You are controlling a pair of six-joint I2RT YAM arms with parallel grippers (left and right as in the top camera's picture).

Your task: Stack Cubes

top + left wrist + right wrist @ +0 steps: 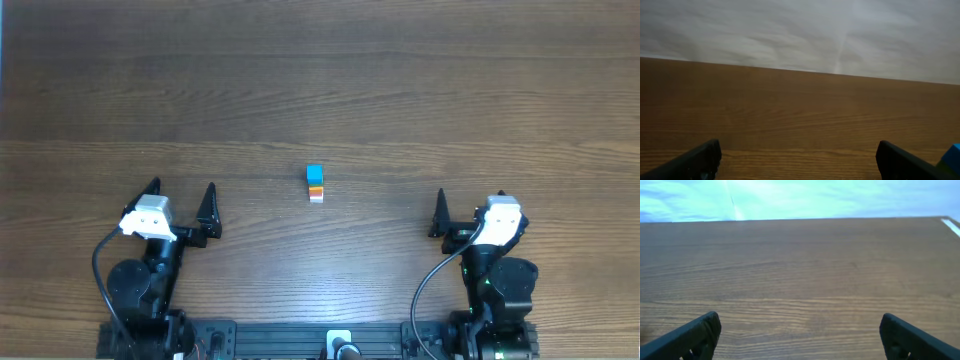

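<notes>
Two arms stand at the near edge of the wooden table (320, 80), one to each side of the cube stack (316, 185) and both nearer than it. The left gripper (180, 198) sits well to the left of the stack, its claw spread wide and holding nothing. Its own wrist view shows the two dark fingers (695, 162) far apart with wood grain between them, and the blue cube (953, 156) peeks past the finger on the stack's side. The right gripper (468, 214) sits well to the right of the stack, also spread wide and empty, its fingers (690, 337) far apart over the wood.

Between the two grippers and a little farther out stands the stack itself. The blue cube is on top, an orange cube (316, 189) beneath it and a white cube (316, 197) at the bottom, touching one another in one column. Neither gripper touches it. Beyond the stack the table runs on to its far edge, where a pale backdrop (790, 30) rises.
</notes>
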